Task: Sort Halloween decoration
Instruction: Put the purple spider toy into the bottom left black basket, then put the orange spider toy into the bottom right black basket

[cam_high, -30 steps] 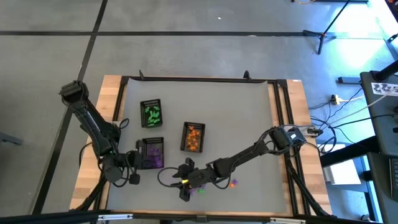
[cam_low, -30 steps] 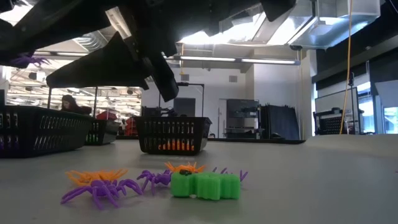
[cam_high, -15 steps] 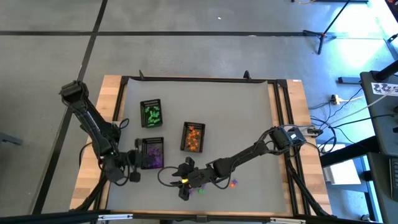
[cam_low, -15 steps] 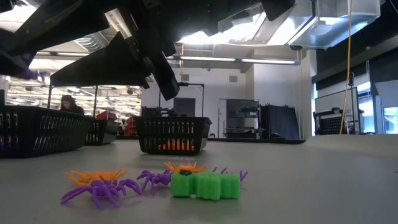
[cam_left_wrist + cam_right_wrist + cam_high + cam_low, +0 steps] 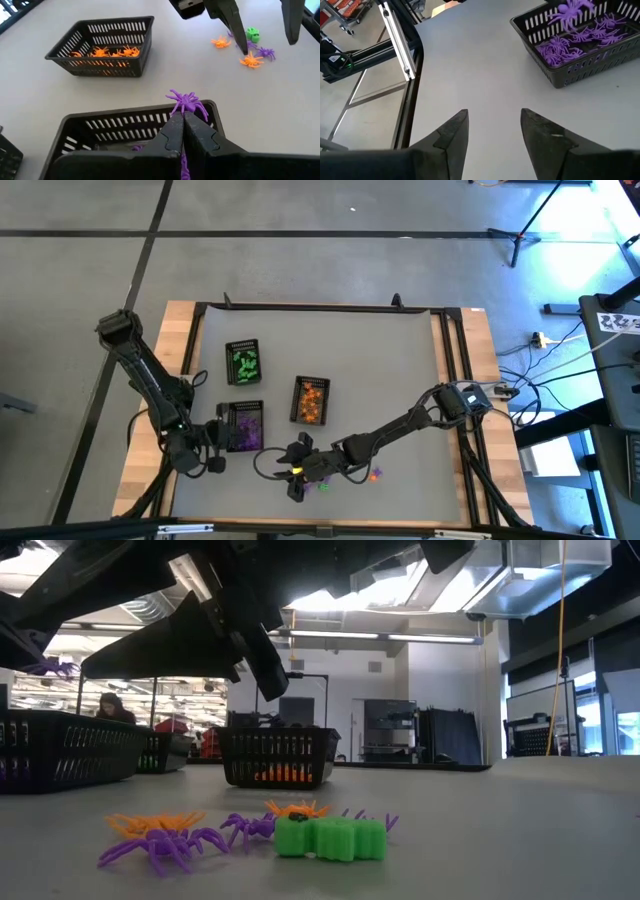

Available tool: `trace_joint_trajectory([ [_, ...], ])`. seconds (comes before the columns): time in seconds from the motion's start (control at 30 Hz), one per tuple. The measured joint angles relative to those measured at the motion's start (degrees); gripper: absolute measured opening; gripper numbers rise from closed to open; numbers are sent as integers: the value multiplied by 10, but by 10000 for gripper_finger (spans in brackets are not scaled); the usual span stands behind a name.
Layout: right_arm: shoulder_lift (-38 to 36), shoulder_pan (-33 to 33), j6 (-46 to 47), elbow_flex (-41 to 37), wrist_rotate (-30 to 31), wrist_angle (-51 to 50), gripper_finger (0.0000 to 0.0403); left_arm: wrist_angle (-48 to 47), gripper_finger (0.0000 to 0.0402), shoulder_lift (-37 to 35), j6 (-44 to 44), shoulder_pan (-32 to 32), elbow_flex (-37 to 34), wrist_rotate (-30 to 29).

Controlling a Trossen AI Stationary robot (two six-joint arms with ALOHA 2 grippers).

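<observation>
You can't make out shapes among the small plastic trinkets (image 5: 322,484) at the lower centre of the high view; they read only as coloured specks. In the left wrist view, the black mesh tray (image 5: 125,130) is cut off by the lower frame edge, and the dark fingers (image 5: 172,135) hide the purple plastic spider's (image 5: 187,103) lower body.

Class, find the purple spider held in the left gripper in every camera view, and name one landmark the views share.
High view: too small to make out at the left gripper.
Low view: purple spider, far left, above the trays.
Left wrist view: centre, pinched between shut fingers.
Right wrist view: top right.
Shared landmark: purple tray.
</observation>
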Motion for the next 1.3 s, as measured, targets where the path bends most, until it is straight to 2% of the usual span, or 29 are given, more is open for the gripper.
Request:
trace_joint_trajectory([
  [0.27, 0, -1, 0, 0, 0, 0, 177, 0, 11, 0, -1, 0, 0, 20],
  [0.4, 0, -1, 0, 0, 0, 0, 177, 2, 52, 0, -1, 0, 0, 18],
  [0.53, 0, -1, 0, 0, 0, 0, 177, 5, 100, 0, 0, 0, 0, -8],
  [0.63, 0, -1, 0, 0, -12, -7, 177, 5, 119, 0, 0, 0, 0, -12],
  [0.8, -45, 1, 35, 0, -22, -112, 177, 19, 125, 0, -1, 0, -1, -14],
  [0.97, -101, 10, 103, 2, -9, -268, 177, 150, 125, 0, 5, 1, -1, -13],
  [1.07, -128, 24, 145, 1, -11, -344, 177, 227, 125, 0, 47, 1, -1, -8],
  [1.3, -143, 84, 277, 1, -69, -508, 177, 284, 125, 0, 94, 1, -1, 8],
])
